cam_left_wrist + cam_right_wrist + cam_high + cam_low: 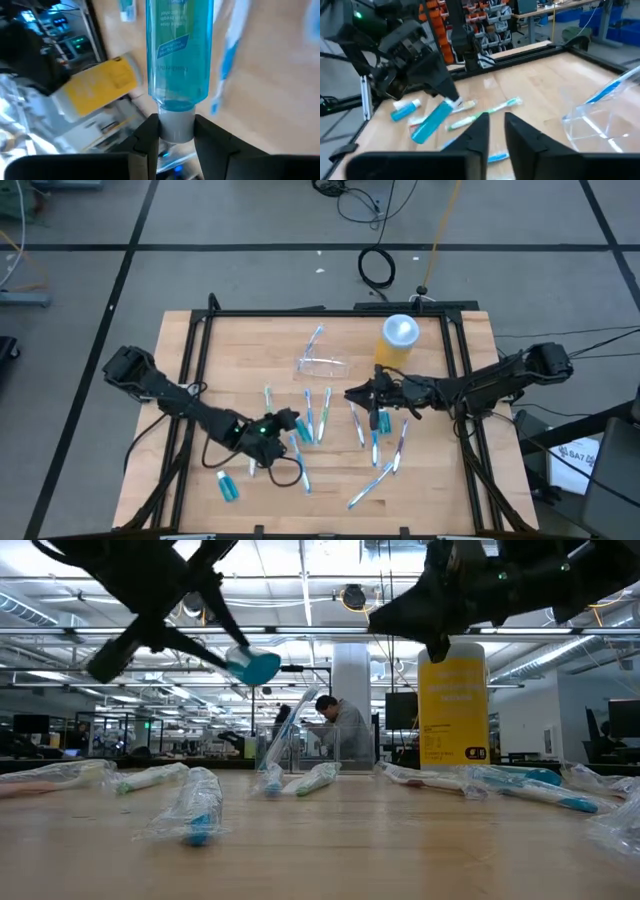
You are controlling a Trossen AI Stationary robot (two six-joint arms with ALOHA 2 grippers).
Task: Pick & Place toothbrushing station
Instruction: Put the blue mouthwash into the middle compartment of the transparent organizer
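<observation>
left gripper (pixel 175 142) clenched round a blue tube's (pixel 177 55) cap, right gripper (pixel 496 132) slightly parted, empty

You see a pale wood table (pixel 440 480) with a black frame. The holder (pixel 322 364) is clear and colourless, with a blue-and-white brush (pixel 315 340) in it. The jar (pixel 397 340) is yellow with a white lid. The left gripper (pixel 176 137) is dark, its tube (pixel 177 55) see-through teal with a white cap. Another teal tube (pixel 228 485) lies on the wood
</observation>
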